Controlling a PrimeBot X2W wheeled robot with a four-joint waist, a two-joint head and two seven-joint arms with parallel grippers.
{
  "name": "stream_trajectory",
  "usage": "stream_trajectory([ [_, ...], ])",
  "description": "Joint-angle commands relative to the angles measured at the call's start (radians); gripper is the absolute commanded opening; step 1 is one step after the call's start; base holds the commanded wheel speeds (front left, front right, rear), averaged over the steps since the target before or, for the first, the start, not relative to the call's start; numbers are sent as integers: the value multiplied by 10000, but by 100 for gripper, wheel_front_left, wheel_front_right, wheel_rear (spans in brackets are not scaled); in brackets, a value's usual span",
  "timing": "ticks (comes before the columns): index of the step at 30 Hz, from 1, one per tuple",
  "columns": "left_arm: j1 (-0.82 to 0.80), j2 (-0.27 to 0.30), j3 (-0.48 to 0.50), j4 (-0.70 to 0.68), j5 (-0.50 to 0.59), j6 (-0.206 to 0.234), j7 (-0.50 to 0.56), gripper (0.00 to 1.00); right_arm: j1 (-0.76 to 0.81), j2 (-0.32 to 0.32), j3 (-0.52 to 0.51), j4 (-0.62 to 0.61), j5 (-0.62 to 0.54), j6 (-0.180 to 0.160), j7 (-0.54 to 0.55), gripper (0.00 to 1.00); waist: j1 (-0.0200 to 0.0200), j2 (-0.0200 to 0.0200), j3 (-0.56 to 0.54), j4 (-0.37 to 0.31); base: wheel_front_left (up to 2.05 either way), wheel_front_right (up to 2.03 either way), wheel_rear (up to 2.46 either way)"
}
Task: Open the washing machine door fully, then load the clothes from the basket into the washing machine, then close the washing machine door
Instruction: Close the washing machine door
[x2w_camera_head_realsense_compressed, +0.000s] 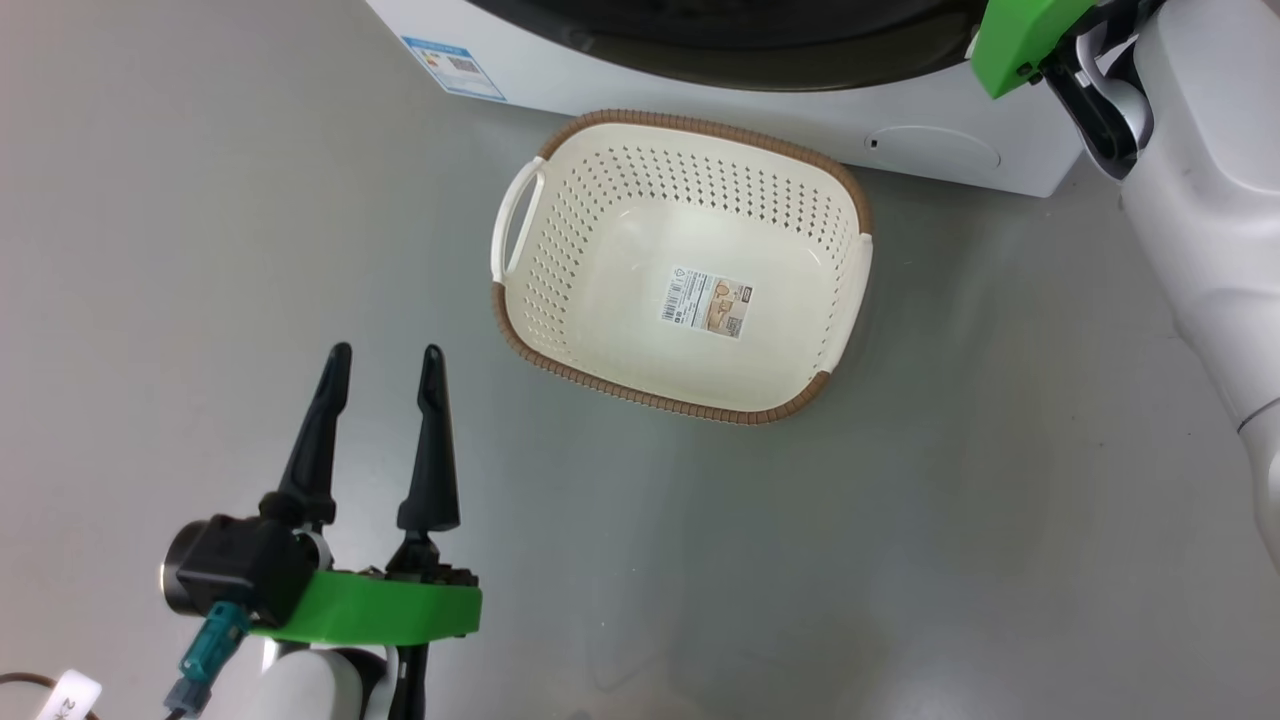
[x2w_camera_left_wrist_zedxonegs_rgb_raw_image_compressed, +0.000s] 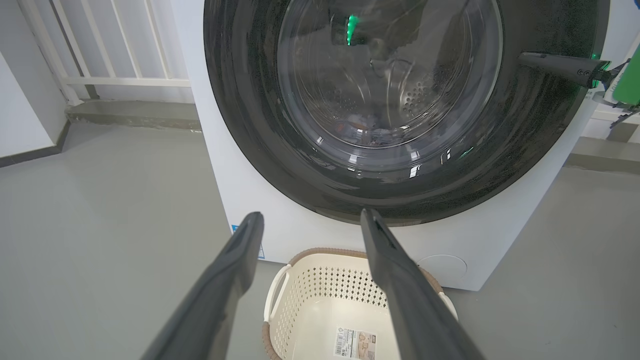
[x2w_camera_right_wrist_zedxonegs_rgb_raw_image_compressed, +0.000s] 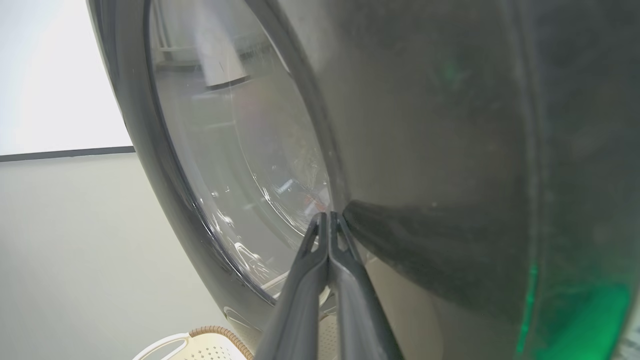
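The cream perforated basket (x2w_camera_head_realsense_compressed: 560, 250) sits on the grey floor in front of the washing machine (x2w_camera_head_realsense_compressed: 700, 105), with nothing in it but its paper label. The washing machine door (x2w_camera_left_wrist_zedxonegs_rgb_raw_image_compressed: 525, 130) lies flat against the machine's front. Through its glass, a little blue and orange of the clothes (x2w_camera_left_wrist_zedxonegs_rgb_raw_image_compressed: 372, 134) shows low in the drum. My right gripper (x2w_camera_right_wrist_zedxonegs_rgb_raw_image_compressed: 328, 216) is shut, its tips touching the door's black rim (x2w_camera_right_wrist_zedxonegs_rgb_raw_image_compressed: 425, 125) beside the glass. My left gripper (x2w_camera_head_realsense_compressed: 386, 352) hangs open and empty over the floor, left of the basket and aimed at the door (x2w_camera_left_wrist_zedxonegs_rgb_raw_image_compressed: 311, 215).
A blue label sticker (x2w_camera_head_realsense_compressed: 455, 65) and a round cover panel (x2w_camera_head_realsense_compressed: 930, 150) mark the machine's lower front. A white railing (x2w_camera_left_wrist_zedxonegs_rgb_raw_image_compressed: 100, 50) and a low step (x2w_camera_left_wrist_zedxonegs_rgb_raw_image_compressed: 130, 112) stand to the machine's left. My pale right arm (x2w_camera_head_realsense_compressed: 1200, 200) reaches up at the right.
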Motion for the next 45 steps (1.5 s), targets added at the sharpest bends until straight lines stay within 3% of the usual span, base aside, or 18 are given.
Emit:
stream_trajectory([
  [1,-220,192,317,-176,-38,76,-91,100,-68,78,37,-231,-57,-2,-47,0,0,0,-31,-6,0,0,0],
  [13,-47,192,409,34,51,100,-91,100,2122,-238,598,-1734,660,-2,-47,0,0,0,-516,-190,0,0,0],
  [23,259,191,710,128,329,-85,-91,100,5462,-452,-667,-4125,665,-2,-47,0,0,0,-1310,-826,0,0,0],
  [25,309,192,746,163,396,-145,-91,100,6111,-456,-997,-4543,506,-2,-47,44,0,0,-1448,-955,0,0,0],
  [26,326,195,768,175,424,-175,-91,100,6420,-446,-1150,-4740,427,-2,-47,100,0,0,-1510,-1023,0,0,0],
  [45,868,604,805,663,485,-442,97,100,10750,747,-4353,-7716,-1244,-2,189,100,0,0,-3144,-2471,0,0,0],
])
